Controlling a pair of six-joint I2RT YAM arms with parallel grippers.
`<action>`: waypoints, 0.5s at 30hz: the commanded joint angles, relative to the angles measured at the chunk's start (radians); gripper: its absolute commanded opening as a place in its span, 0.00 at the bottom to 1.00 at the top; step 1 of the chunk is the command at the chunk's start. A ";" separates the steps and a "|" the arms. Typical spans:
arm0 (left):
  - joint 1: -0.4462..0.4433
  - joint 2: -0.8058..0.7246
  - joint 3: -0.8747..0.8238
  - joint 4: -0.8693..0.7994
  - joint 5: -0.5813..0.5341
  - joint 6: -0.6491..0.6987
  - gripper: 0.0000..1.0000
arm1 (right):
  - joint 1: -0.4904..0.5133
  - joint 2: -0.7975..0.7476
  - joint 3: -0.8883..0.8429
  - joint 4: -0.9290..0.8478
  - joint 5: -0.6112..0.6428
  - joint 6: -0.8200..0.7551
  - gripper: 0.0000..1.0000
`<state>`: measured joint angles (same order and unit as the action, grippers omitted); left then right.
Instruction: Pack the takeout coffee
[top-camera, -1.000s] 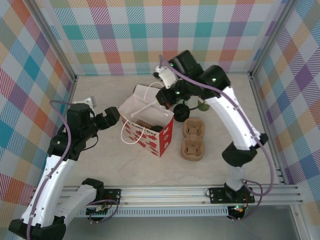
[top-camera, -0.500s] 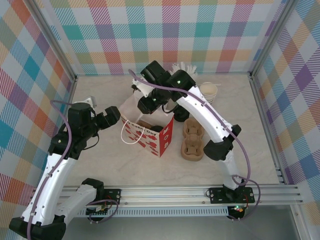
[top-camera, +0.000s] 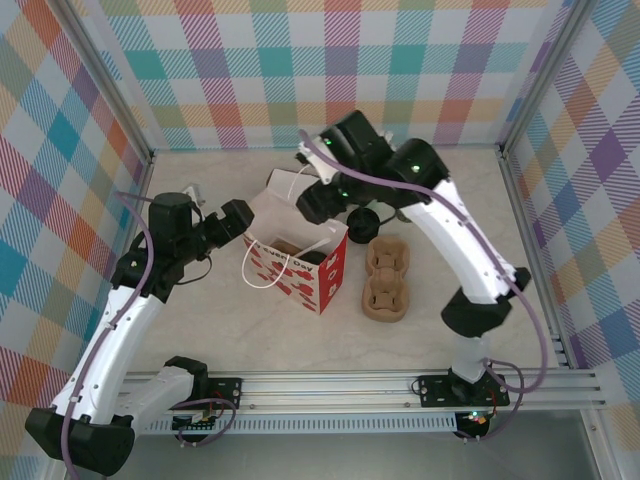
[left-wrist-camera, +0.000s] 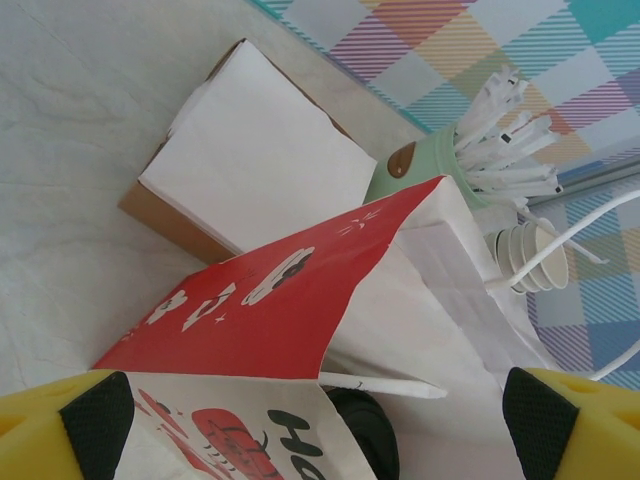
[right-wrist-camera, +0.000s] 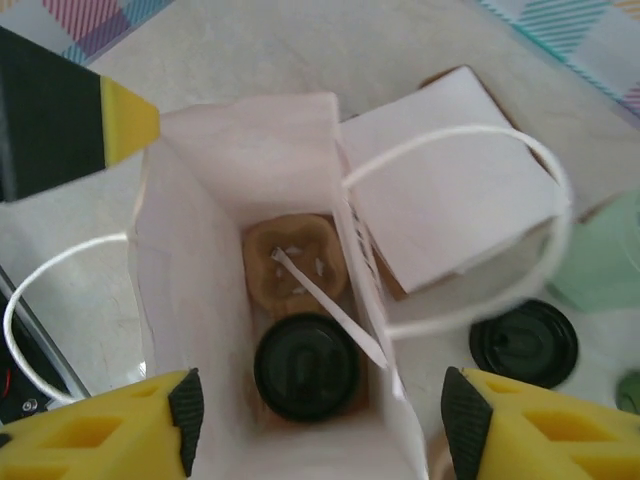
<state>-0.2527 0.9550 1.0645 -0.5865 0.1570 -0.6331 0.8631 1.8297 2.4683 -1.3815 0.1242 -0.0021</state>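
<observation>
Top external: red-and-white paper bag (top-camera: 292, 270), cardboard carrier (top-camera: 385, 280) right of it.
Left wrist: mint cup of white sticks (left-wrist-camera: 415, 172) behind bag; left gripper (left-wrist-camera: 320, 425) spread wide, bag edge between fingers.
Right wrist: takeout coffee (right-wrist-camera: 305, 365), round black lid up, at bag bottom beside brown insert (right-wrist-camera: 293, 262); beneath right gripper (right-wrist-camera: 322, 408), spread wide, empty.

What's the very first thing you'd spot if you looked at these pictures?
The red and white paper bag standing open in the middle of the table jumps out first. Down at its bottom sits the takeout coffee with its round black lid. The left gripper is at the bag's left rim and the right gripper hangs above its far side, both open.
</observation>
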 joint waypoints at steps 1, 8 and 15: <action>0.004 -0.002 -0.006 0.030 0.022 -0.014 0.97 | -0.033 -0.041 -0.091 -0.011 0.058 0.003 0.72; 0.004 -0.019 0.002 -0.014 -0.015 0.014 0.97 | -0.035 0.017 -0.158 -0.040 0.065 -0.011 0.76; 0.004 -0.031 0.011 -0.042 -0.034 0.032 0.97 | -0.036 0.124 -0.133 -0.027 0.006 -0.018 0.73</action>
<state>-0.2527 0.9451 1.0645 -0.6041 0.1387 -0.6270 0.8242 1.9404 2.3165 -1.3964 0.1604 -0.0124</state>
